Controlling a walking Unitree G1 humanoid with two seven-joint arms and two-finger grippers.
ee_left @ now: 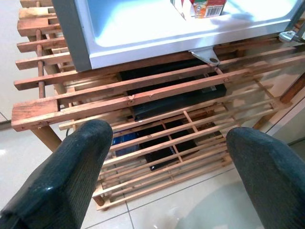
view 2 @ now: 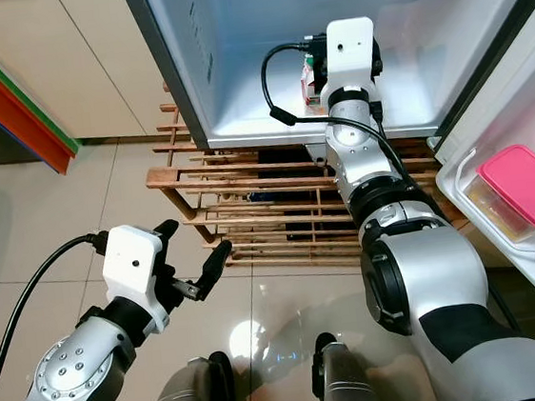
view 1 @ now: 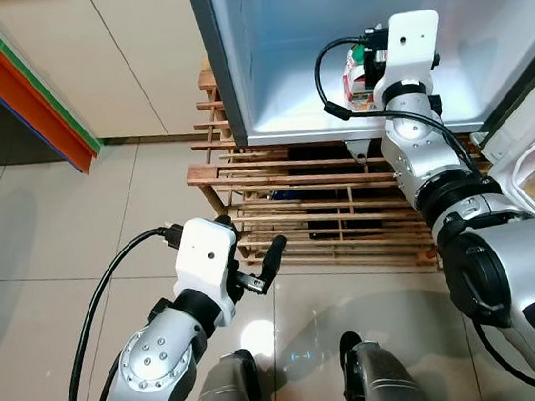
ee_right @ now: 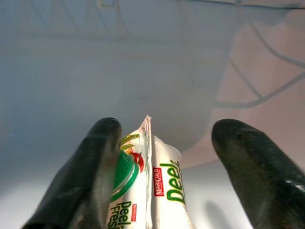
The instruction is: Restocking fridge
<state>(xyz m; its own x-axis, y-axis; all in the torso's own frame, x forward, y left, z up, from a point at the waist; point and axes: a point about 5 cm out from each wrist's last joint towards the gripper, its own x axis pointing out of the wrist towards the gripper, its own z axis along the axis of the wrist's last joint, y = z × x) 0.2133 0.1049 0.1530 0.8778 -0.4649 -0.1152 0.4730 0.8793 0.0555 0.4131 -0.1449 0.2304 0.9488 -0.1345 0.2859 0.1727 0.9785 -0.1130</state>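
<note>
right wrist view shows the right tool (ee_right: 164,157) spread apart around a juice carton (ee_right: 147,191), its label hidden in the head views.

The light was bright and even; a ceiling lamp glared on the glossy floor tiles (view 1: 259,336) (soft shadows nearby). Wrist views blurred the near fingers (ee_right: 90,176).

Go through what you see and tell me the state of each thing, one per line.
Fridge: door open, standing on a wooden slatted rack.
Juice carton: upright on the fridge floor, between the right claw's fingers.
Right claw: open, inside the fridge.
Left claw: open, holding nothing, above the floor tiles.
Pink-lidded container: lid on, in the door shelf.
</note>
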